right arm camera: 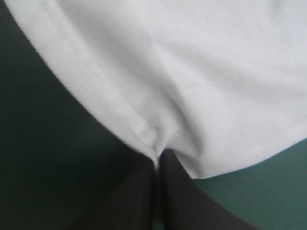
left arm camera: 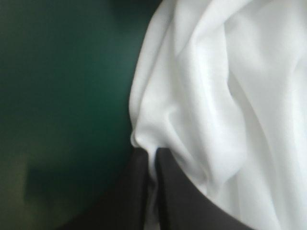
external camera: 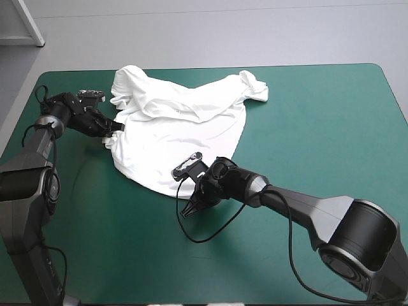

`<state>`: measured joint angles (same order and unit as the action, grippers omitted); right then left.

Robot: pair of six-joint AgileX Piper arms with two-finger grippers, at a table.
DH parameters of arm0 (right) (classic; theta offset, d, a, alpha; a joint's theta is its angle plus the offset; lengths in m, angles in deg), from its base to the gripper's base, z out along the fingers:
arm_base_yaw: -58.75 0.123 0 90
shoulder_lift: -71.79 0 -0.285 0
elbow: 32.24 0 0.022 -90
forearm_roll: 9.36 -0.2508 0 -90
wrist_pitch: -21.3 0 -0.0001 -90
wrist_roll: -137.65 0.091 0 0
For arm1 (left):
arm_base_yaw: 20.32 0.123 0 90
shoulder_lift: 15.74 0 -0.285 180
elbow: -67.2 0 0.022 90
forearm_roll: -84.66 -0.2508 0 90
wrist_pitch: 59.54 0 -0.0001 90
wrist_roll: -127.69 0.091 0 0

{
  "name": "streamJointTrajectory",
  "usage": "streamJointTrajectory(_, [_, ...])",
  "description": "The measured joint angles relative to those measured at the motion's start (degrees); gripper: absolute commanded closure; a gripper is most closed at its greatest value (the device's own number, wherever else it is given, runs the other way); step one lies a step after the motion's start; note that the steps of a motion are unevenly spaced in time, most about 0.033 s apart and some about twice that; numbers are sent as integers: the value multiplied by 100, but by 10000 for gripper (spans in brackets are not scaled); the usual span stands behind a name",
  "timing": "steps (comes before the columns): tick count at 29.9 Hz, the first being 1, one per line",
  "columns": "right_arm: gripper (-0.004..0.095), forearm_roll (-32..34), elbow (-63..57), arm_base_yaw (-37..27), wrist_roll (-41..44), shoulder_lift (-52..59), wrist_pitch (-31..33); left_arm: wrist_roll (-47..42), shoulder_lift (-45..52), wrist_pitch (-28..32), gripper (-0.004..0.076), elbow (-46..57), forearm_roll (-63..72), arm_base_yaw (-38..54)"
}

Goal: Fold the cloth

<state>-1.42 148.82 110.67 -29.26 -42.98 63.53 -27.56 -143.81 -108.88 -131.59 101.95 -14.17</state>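
The T-shirt [external camera: 185, 121] lies rumpled toward the table's [external camera: 319, 127] far edge. The left gripper [left arm camera: 154, 158] is clamped on its left edge, and the right gripper [right arm camera: 157, 160] on its near hem.

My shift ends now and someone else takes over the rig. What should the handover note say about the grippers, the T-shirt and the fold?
Left gripper: shut on the T-shirt, at its left side edge.
Right gripper: shut on the T-shirt's stitched hem, near edge.
T-shirt: on the teal-green table; near part fairly flat, far part bunched.
Done: both grips in place.
Left: no fold shows yet; probably spread it, then fold.
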Motion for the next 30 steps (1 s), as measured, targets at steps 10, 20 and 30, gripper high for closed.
streamJointTrajectory(10, [925, 1090, 116, -519, 682, 971, -17, -273, 1020, -287, 705, 107, 55, -23])
streamJointTrajectory(20, [925, 2164, 1462, -875, 347, 2033, 732, -300, 2559, -591, 705, -424, 192, -24])
streamJointTrajectory(30, [926, 2423, 3967, -875, -541, 2343, 951, -300, 3242, -1307, 705, -3287, 467, -24])
